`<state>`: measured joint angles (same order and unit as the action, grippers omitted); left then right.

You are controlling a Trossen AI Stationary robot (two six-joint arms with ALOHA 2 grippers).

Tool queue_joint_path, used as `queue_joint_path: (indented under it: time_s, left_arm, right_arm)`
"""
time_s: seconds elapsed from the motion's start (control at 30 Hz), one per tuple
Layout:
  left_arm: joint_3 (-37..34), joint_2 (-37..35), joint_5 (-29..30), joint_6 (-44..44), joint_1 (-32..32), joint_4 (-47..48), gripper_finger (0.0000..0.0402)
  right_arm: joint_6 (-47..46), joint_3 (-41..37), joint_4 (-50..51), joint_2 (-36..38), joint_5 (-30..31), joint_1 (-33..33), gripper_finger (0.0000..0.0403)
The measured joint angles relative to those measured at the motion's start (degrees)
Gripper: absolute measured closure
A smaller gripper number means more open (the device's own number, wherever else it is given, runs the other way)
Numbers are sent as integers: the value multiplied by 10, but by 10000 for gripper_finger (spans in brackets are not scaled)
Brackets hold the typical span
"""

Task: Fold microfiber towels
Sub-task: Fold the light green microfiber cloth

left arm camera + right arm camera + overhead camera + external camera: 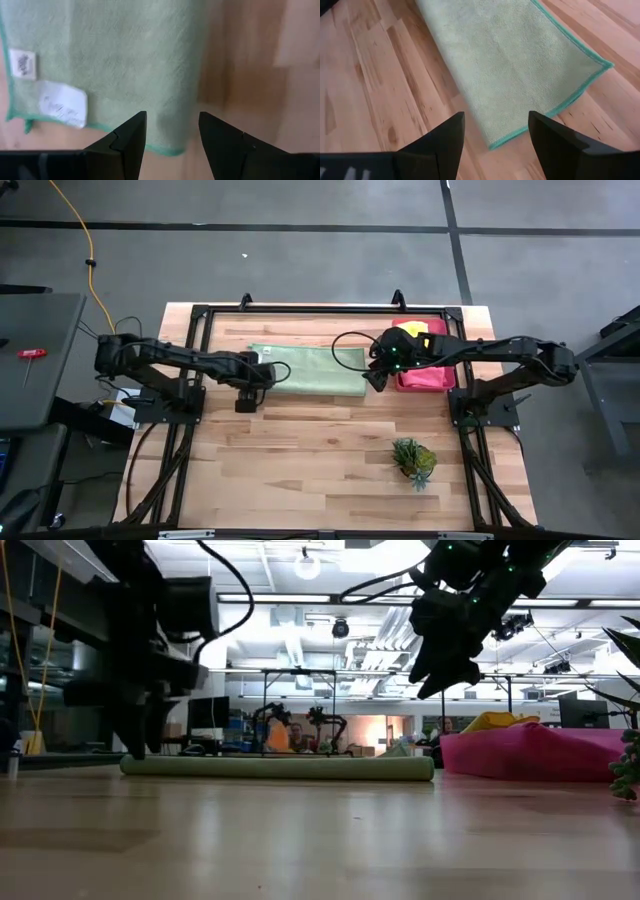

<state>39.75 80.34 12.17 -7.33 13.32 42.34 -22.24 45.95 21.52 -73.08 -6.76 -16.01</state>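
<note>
The left gripper (244, 402) hovered with jaws apart and empty above the left end of the pale green towel (308, 368), which lay folded flat on the table (300, 460), near its far edge. The right gripper (373, 380) hung above the towel's right end, jaws likewise apart and empty. Further right, at the table's far right corner, the pink tray (425, 376) held a yellow towel (418, 330).
</note>
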Motion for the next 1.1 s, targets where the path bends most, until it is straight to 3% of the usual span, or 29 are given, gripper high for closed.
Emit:
queue_joint_path:
  time_s: [0.1, 0.3, 0.9, 1.1]
  left_arm:
    - [14, 15, 12, -16, 3, 15, 232]
    - [14, 22, -28, -65, 5, 55, 232]
    - [12, 57, -5, -90, 4, 54, 233]
    - [12, 73, 24, -94, 4, 49, 279]
  right_arm:
    - [2, 0, 0, 0, 0, 0, 192]
    - [13, 0, 1, 0, -2, 0, 192]
    - [18, 0, 0, 0, -11, 0, 192]
    - [89, 0, 0, 0, -48, 4, 192]
